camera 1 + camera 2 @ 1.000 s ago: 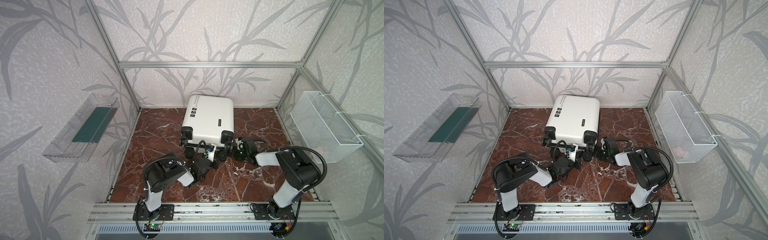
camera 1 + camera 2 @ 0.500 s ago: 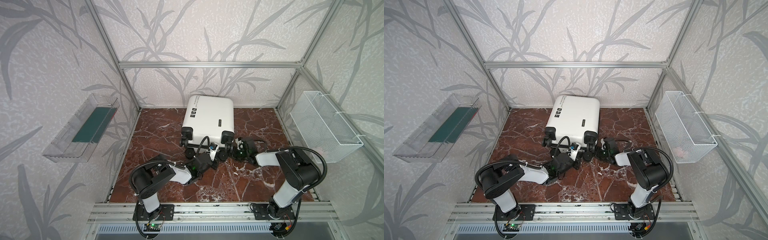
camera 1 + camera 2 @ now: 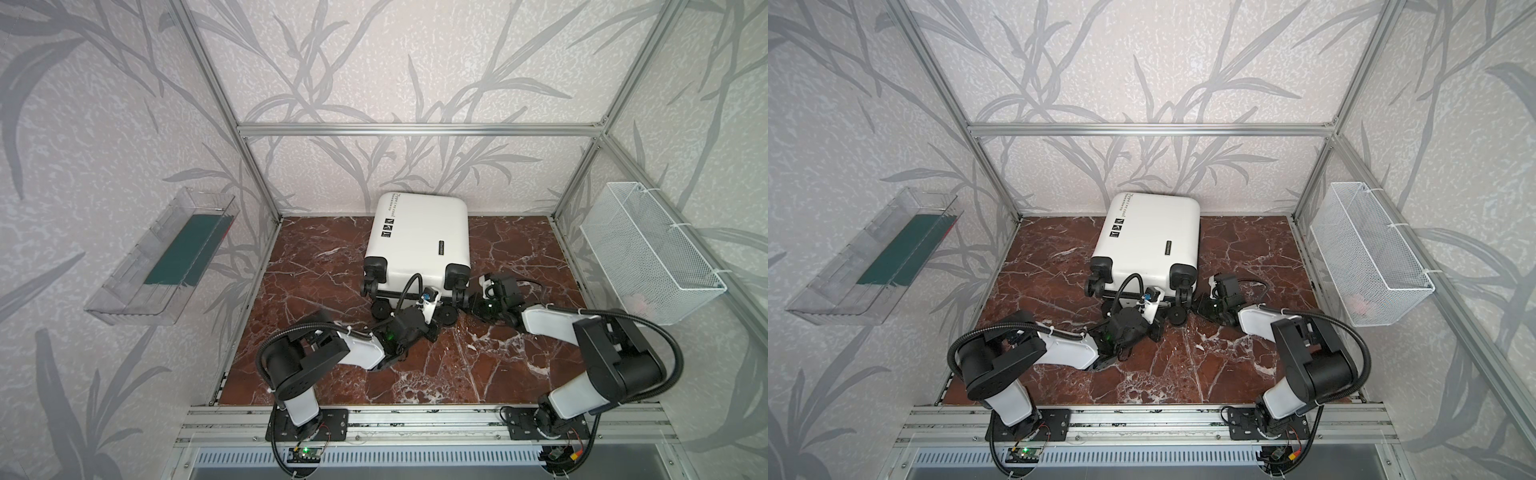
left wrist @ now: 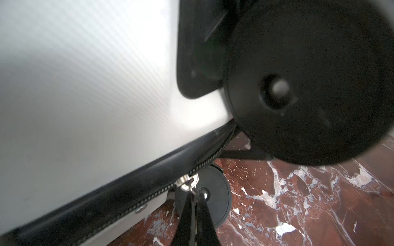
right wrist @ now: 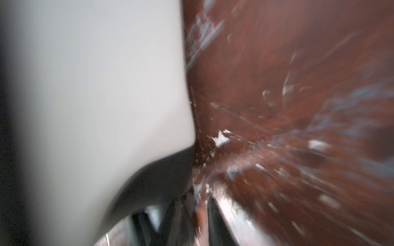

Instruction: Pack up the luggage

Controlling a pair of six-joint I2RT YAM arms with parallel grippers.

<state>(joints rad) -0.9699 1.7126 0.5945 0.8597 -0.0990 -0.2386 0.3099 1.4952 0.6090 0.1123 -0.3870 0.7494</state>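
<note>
- Left gripper: one, clenched; its two black fingers meet on the silver zipper pull at the black zip seam, just beside a lower wheel.
- Right gripper: one, low over the worktop, just beside the luggage's corner by the right-hand wheels. The right wrist view is smeared, so I cannot tell how far its jaws stand apart or whether it touches anything.
- Luggage: one white hard-shell case, lying flat on the red-brown marble worktop, towards the back wall, printed side up, wheel end facing the arms.
- Wheels: four black ones counted in both top views, two raised at the case's upper corners and two lower ones close to the worktop.
- Clear tray: one, hung on the left wall, with a dark green flat item in it.
- White wire basket: one, hung on the right wall.
</note>
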